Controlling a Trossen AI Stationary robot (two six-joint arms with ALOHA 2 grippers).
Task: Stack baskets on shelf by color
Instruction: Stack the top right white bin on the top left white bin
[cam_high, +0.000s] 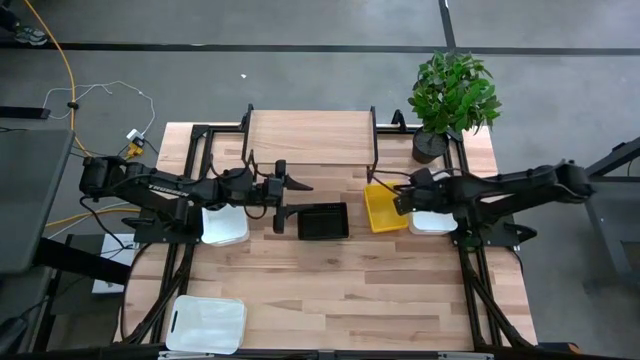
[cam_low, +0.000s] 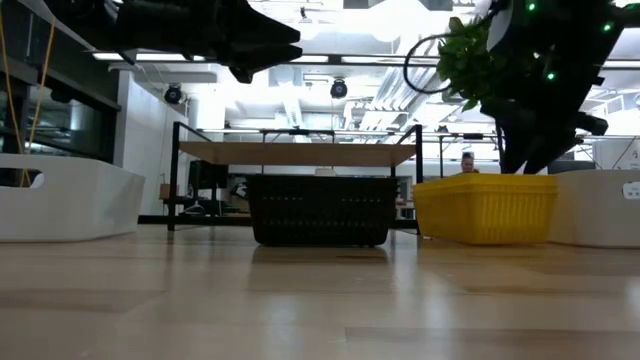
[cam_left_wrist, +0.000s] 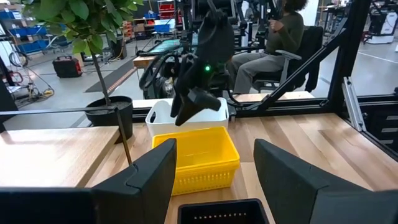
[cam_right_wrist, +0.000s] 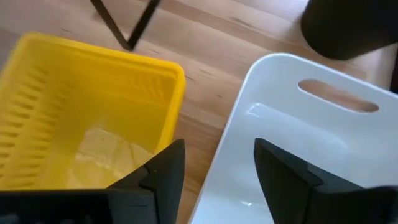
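Baskets sit scattered on the table, none on the shelf (cam_high: 310, 137) yet. Far left, a white basket (cam_high: 206, 324) lies near the front corner and another white basket (cam_high: 224, 224) under the left arm. The left gripper (cam_high: 283, 197) hovers half open and empty beside the black basket (cam_high: 324, 221). Moving right, the right gripper (cam_high: 404, 199) hangs parted, holding nothing, over the seam between the yellow basket (cam_high: 383, 210) and a third white basket (cam_high: 432, 222). Light, stiff, slick plastic, I'd say: pinch a rim wall.
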